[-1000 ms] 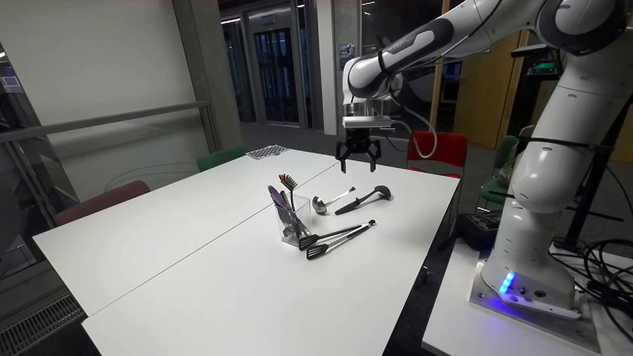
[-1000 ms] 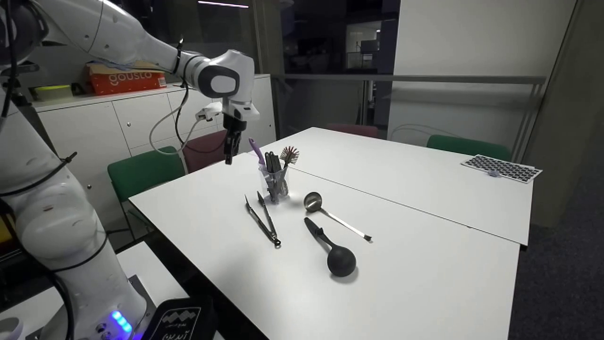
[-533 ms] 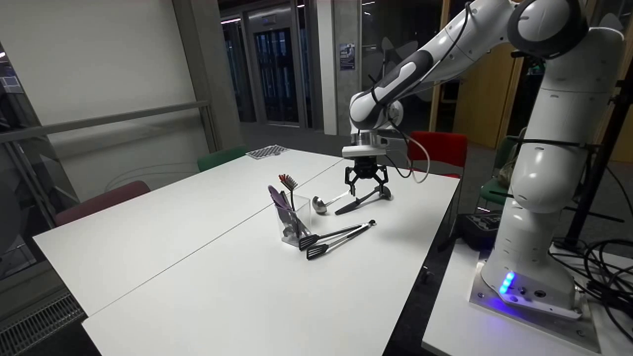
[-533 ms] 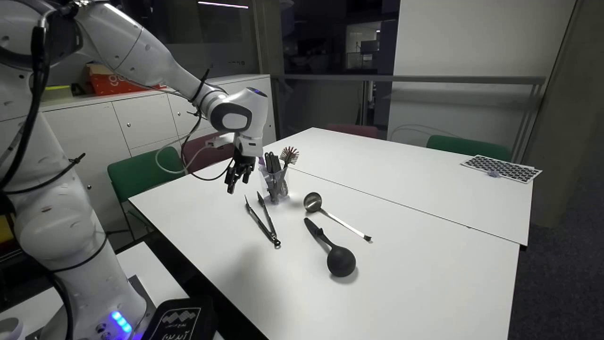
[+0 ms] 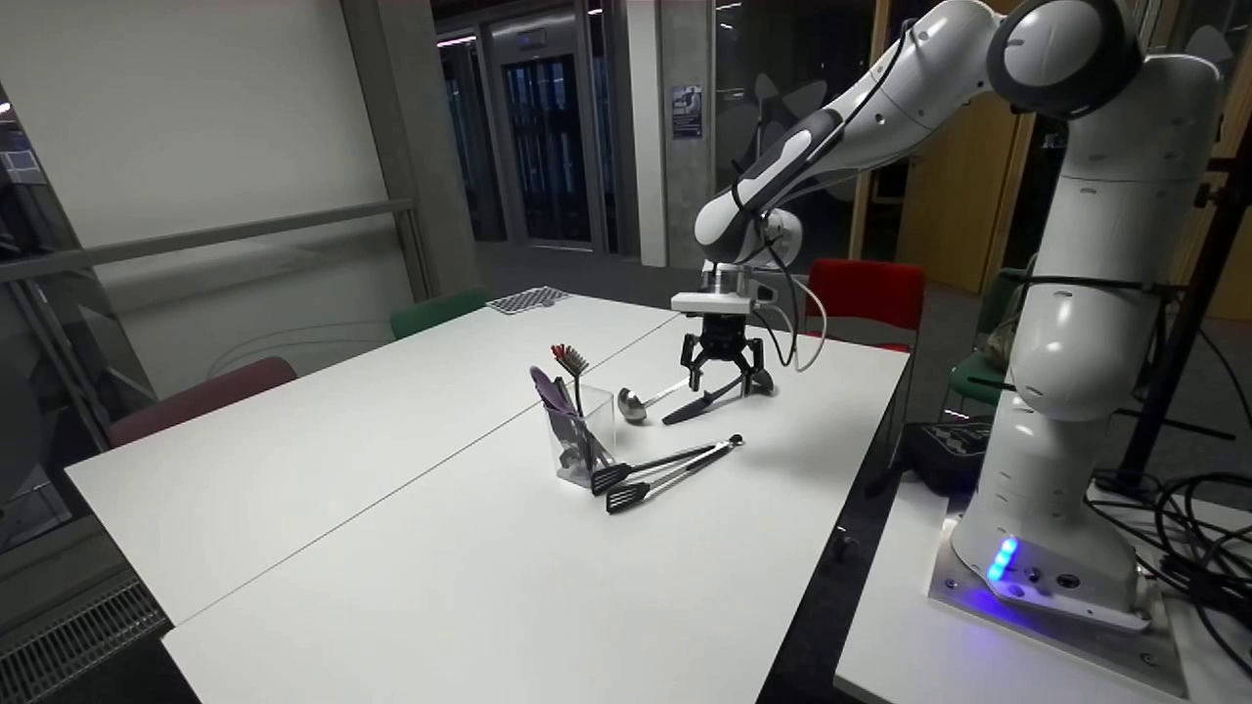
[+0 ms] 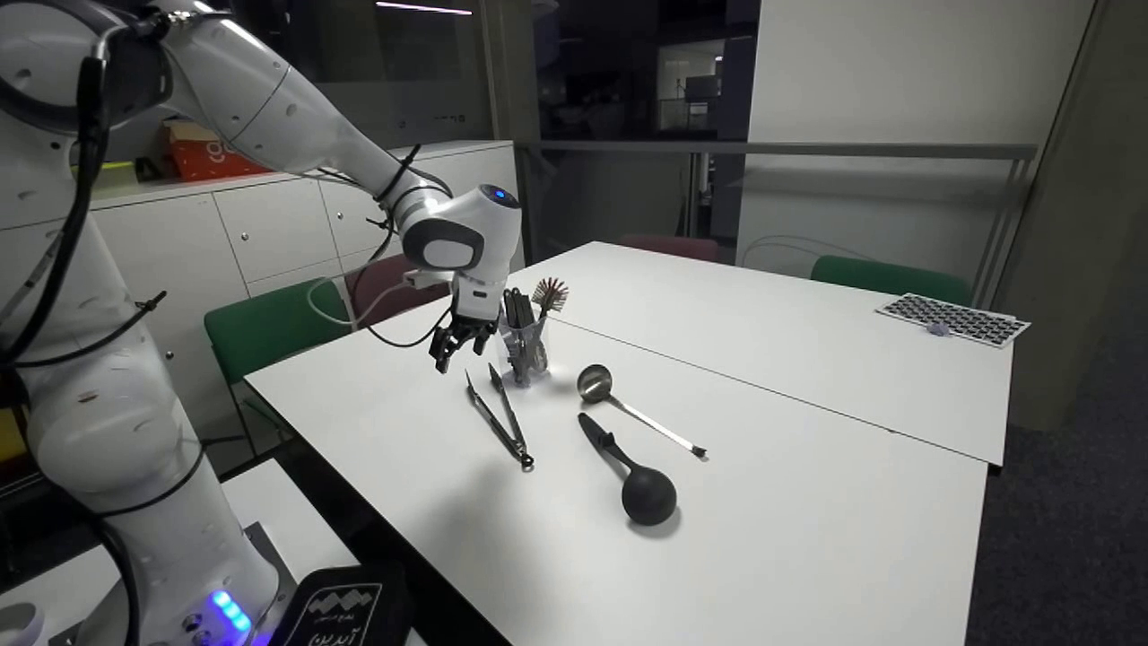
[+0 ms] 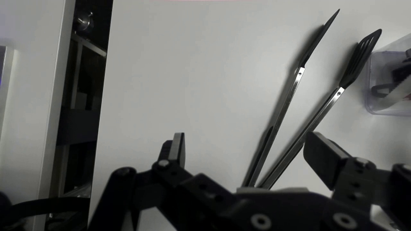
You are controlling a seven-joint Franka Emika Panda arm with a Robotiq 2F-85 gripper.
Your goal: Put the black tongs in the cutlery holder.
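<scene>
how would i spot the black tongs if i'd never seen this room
On the white table, find the clear, upright cutlery holder with utensils sticking out. The black tongs lie flat right beside it, slotted heads nearer the holder. Two long arms spread in a V set them apart from the black ladle and the metal ladle, each with a single handle.

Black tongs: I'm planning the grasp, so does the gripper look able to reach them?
Likely yes: the gripper is open, and nothing lies on the black tongs; the cutlery holder stands near only their slotted ends.
</scene>
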